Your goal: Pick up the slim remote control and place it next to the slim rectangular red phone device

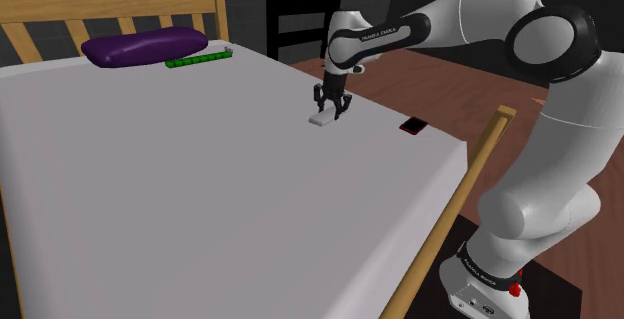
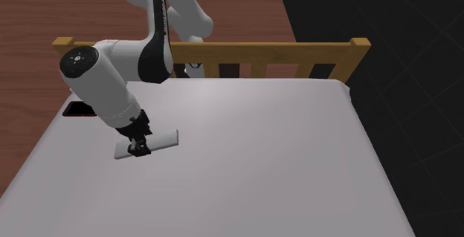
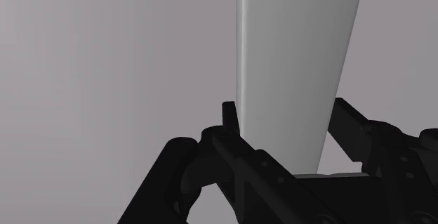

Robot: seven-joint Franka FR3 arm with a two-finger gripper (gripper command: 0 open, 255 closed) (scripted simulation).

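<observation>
The slim remote (image 1: 321, 120) is drawn as a plain white slab on the pale bed sheet (image 1: 200, 187). My black gripper (image 1: 333, 110) points straight down over it and is shut on the remote's middle. In the second exterior view the gripper (image 2: 139, 148) clasps the remote (image 2: 167, 139) across its narrow width. The wrist view has the remote (image 3: 295, 54) running away between my fingers (image 3: 229, 119), which press on its two long sides. Whether it rests on the sheet or hangs just above it, I cannot tell. The red-edged dark phone (image 1: 411, 126) (image 2: 78, 110) lies near the bed's corner, a short way from the remote.
A purple pillow (image 1: 145, 45) and a green strip (image 1: 198, 60) lie by the wooden headboard (image 1: 110, 12). A wooden rail (image 1: 462, 197) (image 2: 223, 48) borders the bed beside the arm's stand. A dark ladder-like frame (image 1: 300, 7) stands beyond on the wooden floor.
</observation>
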